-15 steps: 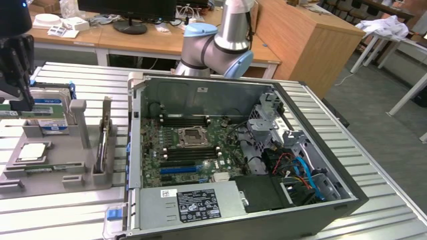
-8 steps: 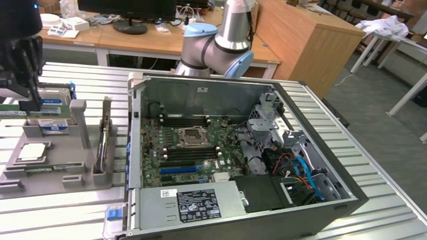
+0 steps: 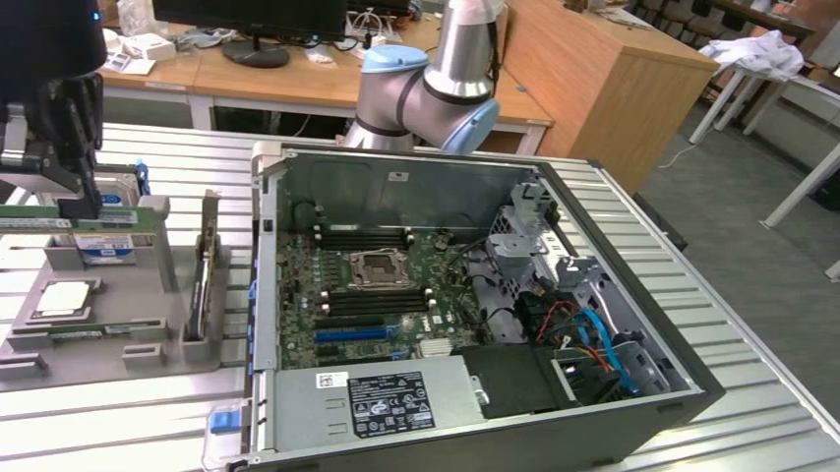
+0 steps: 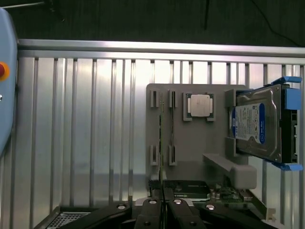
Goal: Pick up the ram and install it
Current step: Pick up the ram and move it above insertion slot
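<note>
A robot arm's gripper (image 3: 66, 205) hangs above the grey holder tray (image 3: 145, 339) near the ribbed tabletop's (image 3: 132, 423) edge on the exterior view's left. Its claw is pinched shut on the ram (image 3: 33, 218). The thin green stick juts sideways from the fingers, just clear of the tray. In the wrist view it shows edge-on as a fine line running out from between the closed fingertips.

A blue-labelled hard drive (image 3: 105, 246) and a square silver processor chip (image 3: 59, 300) sit in the tray beneath it. The open computer case (image 3: 393, 149) lies in the middle of the tabletop, well apart from the gripper. Its green motherboard (image 3: 393, 295) is exposed, and the black memory slots (image 3: 361, 237) lie either side of the bare processor socket.

The risks from here are judgement, not observation. The grip takes only a narrow part of a long, thin board, so the stick could pivot or slide between the fingers in transit. A tilted stick would meet the slot askew and jam or stress the contacts. The case wall and the tray's upright posts stand close enough to catch an overhanging end. Whether the slot latches stand open cannot be told.
</note>
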You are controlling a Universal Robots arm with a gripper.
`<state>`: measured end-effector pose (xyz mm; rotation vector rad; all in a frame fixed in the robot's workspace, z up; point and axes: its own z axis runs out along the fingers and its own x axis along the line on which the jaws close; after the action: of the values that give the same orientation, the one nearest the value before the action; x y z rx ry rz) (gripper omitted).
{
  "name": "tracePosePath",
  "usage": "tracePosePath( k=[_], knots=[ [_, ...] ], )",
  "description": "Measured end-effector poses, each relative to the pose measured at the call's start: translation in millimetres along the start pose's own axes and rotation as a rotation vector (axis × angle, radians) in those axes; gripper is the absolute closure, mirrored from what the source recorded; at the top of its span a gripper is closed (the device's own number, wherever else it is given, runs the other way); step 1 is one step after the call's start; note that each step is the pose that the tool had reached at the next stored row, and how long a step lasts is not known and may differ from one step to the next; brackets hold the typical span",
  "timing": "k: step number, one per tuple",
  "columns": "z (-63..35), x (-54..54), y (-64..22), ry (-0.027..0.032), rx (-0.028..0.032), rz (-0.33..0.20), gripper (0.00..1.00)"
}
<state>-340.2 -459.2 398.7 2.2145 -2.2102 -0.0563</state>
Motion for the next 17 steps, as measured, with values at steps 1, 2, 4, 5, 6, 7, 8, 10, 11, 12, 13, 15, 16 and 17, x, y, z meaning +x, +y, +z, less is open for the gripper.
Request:
tracePosePath(
  k=[1, 2, 4, 5, 6, 7, 8, 10, 11, 12, 13, 15, 16, 17],
  knots=[
    [0.0, 0.0, -1.2, 0.0, 0.0, 0.0, 0.88],
    [-0.1, 0.0, -2.5, 0.0, 0.0, 0.0, 0.88],
    [-0.1, 0.1, -5.4, 0.0, 0.0001, 0.0, 0.88],
    [-0.2, 0.2, -6.8, -0.0001, 0.0001, 0.0, 0.88],
    [-0.3, 0.2, -8.2, 0.0001, 0.0, 0.0, 0.88],
    [-0.4, 0.3, -9.6, 0.0001, 0.0, 0.0, 0.88],
    [-0.4, 0.4, -11.0, 0.0, 0.0, 0.0, 0.88],
    [-0.5, 0.5, -14.0, 0.0, 0.0, 0.0, 0.88],
    [-0.5, 0.6, -15.5, 0.0, 0.0, 0.0, 0.88],
    [-0.6, 0.7, -17.2, 0.0001, 0.0, 0.0, 0.88],
    [-0.7, 0.8, -18.8, 0.0, 0.0, 0.0, 0.88],
    [-0.8, 0.9, -22.0, 0.0, 0.0, 0.0, 0.88],
    [-0.8, 1.0, -23.6, 0.0, 0.0, 0.0, 0.88],
    [-0.9, 1.0, -25.3, 0.0, 0.0, 0.0, 0.88]
  ],
)
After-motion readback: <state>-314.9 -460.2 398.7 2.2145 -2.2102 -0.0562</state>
